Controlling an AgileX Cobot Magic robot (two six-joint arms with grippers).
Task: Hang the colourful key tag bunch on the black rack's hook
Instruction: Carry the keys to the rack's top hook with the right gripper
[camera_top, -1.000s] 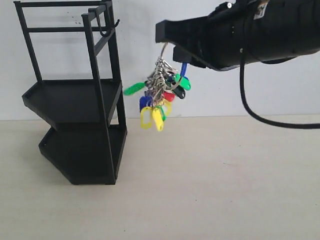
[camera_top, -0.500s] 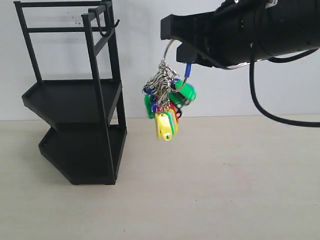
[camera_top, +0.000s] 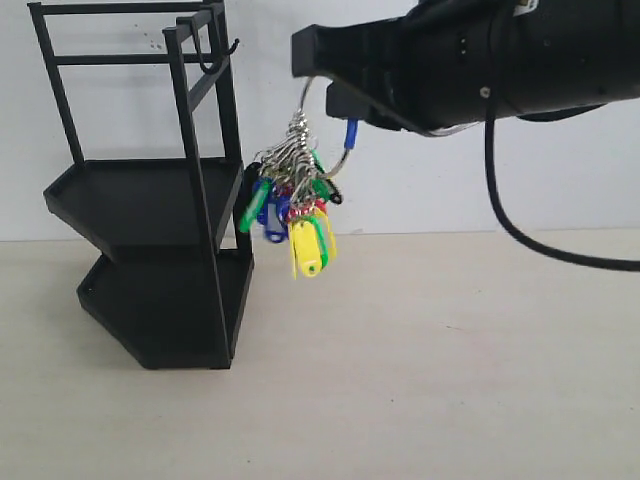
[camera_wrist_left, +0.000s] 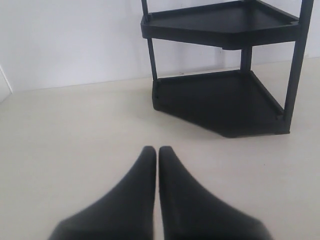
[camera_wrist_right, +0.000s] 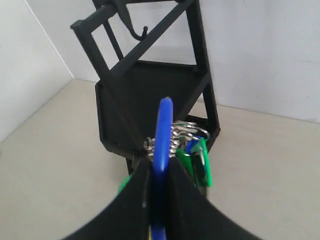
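The colourful key tag bunch hangs in the air from a silver ring with a blue handle piece, just right of the black rack. My right gripper is shut on the bunch's ring; in the right wrist view its fingers clamp the blue piece, with the tags dangling beyond. The hook juts from the rack's upper frame, left of and above the bunch; it shows again as the hook in the right wrist view. My left gripper is shut and empty, low over the table near the rack.
The rack stands on a beige table against a white wall. A black cable droops from the right arm.
The right gripper has carried the bunch left, toward the rack, and the tags have swung with it. The left arm's earlier state is not shown.
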